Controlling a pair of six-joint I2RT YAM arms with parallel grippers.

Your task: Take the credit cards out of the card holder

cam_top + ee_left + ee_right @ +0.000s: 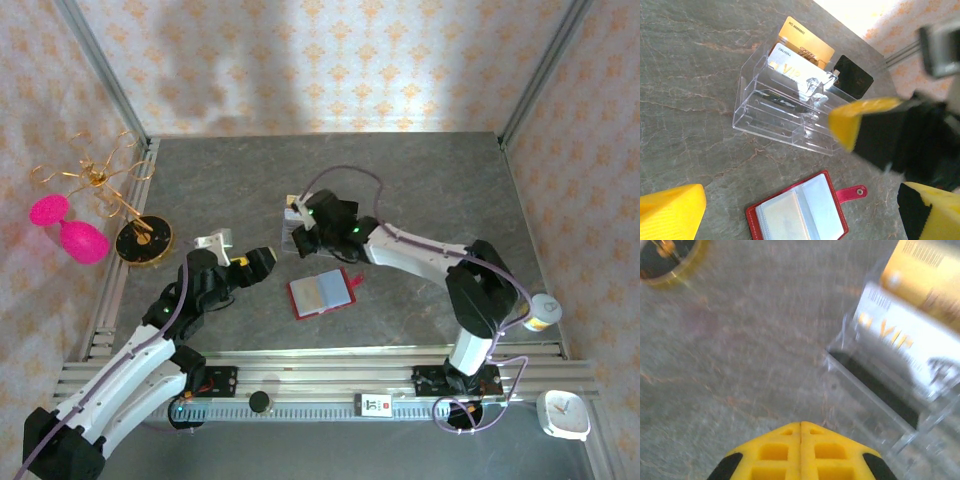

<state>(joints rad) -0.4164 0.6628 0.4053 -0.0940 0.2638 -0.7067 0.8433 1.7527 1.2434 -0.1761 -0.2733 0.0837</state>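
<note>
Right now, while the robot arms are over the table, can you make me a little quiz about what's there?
1. True or false: the red wallet lies open on the table.
2. The right gripper has its fingers: A) shut together B) wide open C) clamped on the wallet.
3. Fill in: the white card that says VIP stands in the clear ____.

Key: 1. True. 2. A. 3. stand.
</note>
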